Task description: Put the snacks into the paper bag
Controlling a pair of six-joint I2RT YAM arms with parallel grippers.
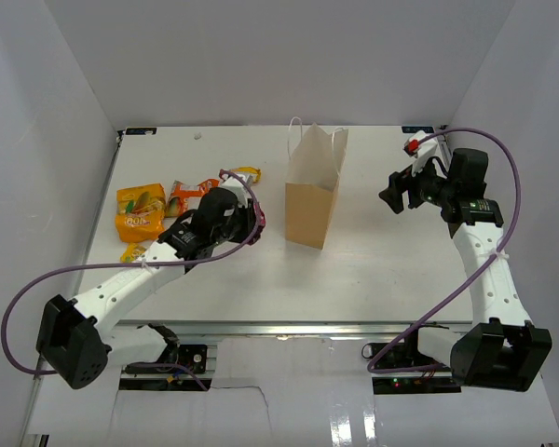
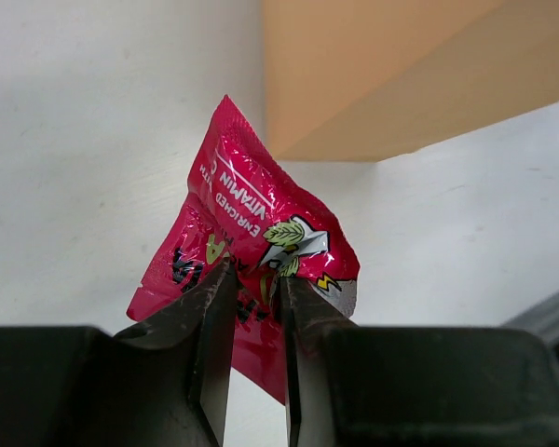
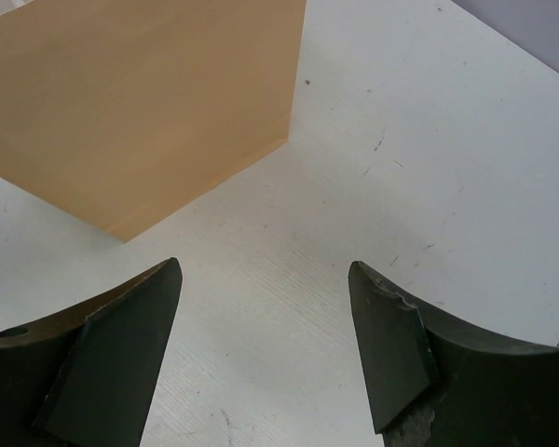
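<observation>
My left gripper [image 2: 258, 275] is shut on a red foil snack packet [image 2: 252, 223] and holds it above the table, just left of the tan paper bag [image 2: 382, 74]. In the top view the left gripper [image 1: 252, 216] is a short way left of the upright paper bag [image 1: 312, 200], whose mouth is open with white loop handles. More snacks lie further left: an orange packet [image 1: 140, 209], another orange one [image 1: 182, 194] and yellow ones [image 1: 247, 173]. My right gripper [image 1: 391, 197] is open and empty, right of the bag. In its wrist view the right gripper [image 3: 265, 279] faces the bag's base [image 3: 140, 102].
A small yellow packet [image 1: 132, 252] lies near the left arm's forearm. A small red part [image 1: 413, 144] sits at the back right on the right arm itself. White walls close the table on the left, back and right.
</observation>
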